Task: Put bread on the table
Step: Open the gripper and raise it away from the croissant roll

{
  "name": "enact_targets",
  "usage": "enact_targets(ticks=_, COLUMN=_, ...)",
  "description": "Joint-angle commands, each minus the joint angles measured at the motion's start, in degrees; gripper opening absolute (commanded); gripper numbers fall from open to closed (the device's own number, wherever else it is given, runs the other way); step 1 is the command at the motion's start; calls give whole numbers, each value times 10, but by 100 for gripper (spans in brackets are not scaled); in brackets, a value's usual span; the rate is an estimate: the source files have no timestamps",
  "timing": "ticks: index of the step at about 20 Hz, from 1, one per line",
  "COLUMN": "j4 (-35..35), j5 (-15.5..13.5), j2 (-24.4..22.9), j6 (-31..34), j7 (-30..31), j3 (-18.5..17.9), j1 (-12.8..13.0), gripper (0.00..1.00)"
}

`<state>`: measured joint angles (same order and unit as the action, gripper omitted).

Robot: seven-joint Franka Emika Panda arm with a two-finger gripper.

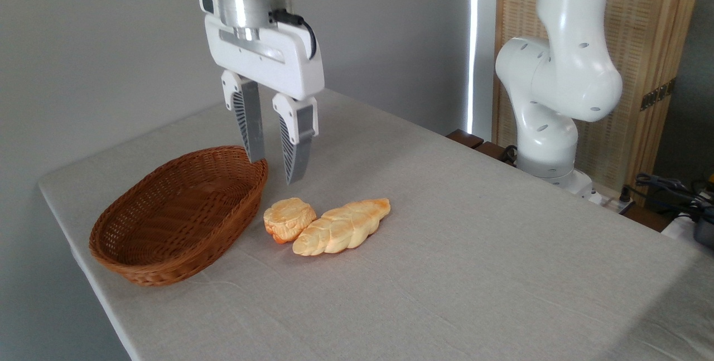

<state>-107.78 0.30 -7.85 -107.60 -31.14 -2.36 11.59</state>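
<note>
The table (446,249) is draped in light grey-beige cloth. A brown wicker basket (139,260) is set at its left. The gripper (274,171) is held above, fingers apart, nothing between them. The bread (341,227) is laid on the cloth, seemingly touching the small bun (287,217).

I see the table (446,272), cloth-covered, bearing the wicker basket (178,216), the bun (288,218) and the bread (343,227) touching it
</note>
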Motion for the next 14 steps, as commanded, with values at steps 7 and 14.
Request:
enact_targets(ticks=7, j4=75, j5=-6, j2=23, j6=68, j7=2, j3=9, j1=2, gripper=100)
enact_targets(ticks=14, j4=72, j5=-7, j2=24, j6=100, j7=-15, j3=2, j1=-1, gripper=100)
